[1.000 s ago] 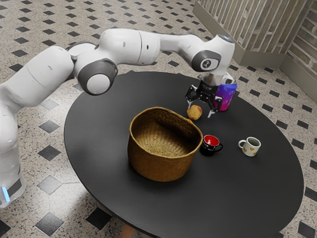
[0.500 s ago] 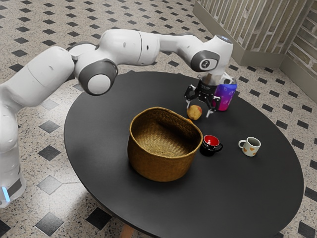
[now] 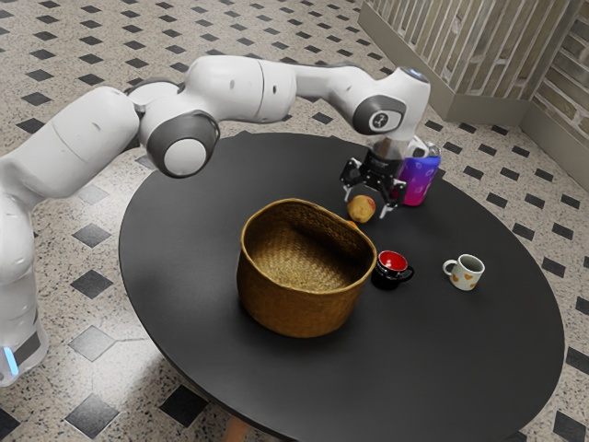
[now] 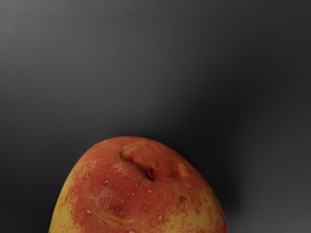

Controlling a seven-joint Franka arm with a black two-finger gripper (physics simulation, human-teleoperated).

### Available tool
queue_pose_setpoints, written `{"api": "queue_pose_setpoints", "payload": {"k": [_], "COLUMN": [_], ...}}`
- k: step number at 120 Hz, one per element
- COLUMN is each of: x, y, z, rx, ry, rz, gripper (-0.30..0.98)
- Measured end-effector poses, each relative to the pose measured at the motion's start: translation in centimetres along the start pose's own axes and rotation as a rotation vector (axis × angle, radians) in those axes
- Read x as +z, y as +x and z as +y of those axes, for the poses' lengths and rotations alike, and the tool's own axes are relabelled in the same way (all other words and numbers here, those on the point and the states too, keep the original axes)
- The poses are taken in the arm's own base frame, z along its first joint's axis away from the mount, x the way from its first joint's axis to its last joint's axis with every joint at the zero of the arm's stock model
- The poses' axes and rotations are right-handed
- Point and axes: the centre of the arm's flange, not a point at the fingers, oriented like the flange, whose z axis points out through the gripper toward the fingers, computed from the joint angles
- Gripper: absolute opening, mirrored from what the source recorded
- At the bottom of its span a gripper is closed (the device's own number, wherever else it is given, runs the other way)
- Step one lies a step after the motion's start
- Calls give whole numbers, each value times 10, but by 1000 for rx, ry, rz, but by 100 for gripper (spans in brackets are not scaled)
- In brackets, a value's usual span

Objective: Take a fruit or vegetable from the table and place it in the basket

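Note:
My gripper is open in the exterior view, pointing down just over the red-and-yellow fruit, its two fingertips spread on either side of it. The fruit rests on the dark round table, beyond the basket's far rim. From the wrist view, the fruit lies close under my hand, its stem dimple facing up. The woven brown basket stands upright with its mouth up. A small bit of something orange peeks out between the fruit and the basket's rim, mostly hidden.
Right behind my gripper stands a purple-blue and pink object. A black mug with a red inside is beside the basket, and a white mug with orange marks sits farther toward the exterior view's right. The round black table carries them all.
My gripper has shifted slightly toward the exterior view's left, so its fingers now stand more evenly around the fruit. The fruit, basket and mugs have stayed where they were.

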Motion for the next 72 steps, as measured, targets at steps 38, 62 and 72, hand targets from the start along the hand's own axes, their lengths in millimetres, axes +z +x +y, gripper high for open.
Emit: {"api": "queue_pose_setpoints", "payload": {"k": [38, 62, 72], "x": [7, 11, 11], "y": [-1, 0, 0], "z": [2, 2, 2], "rx": [11, 14, 15], "ry": [3, 7, 7], "rz": [-10, -15, -16], "gripper": [69, 69, 69]}}
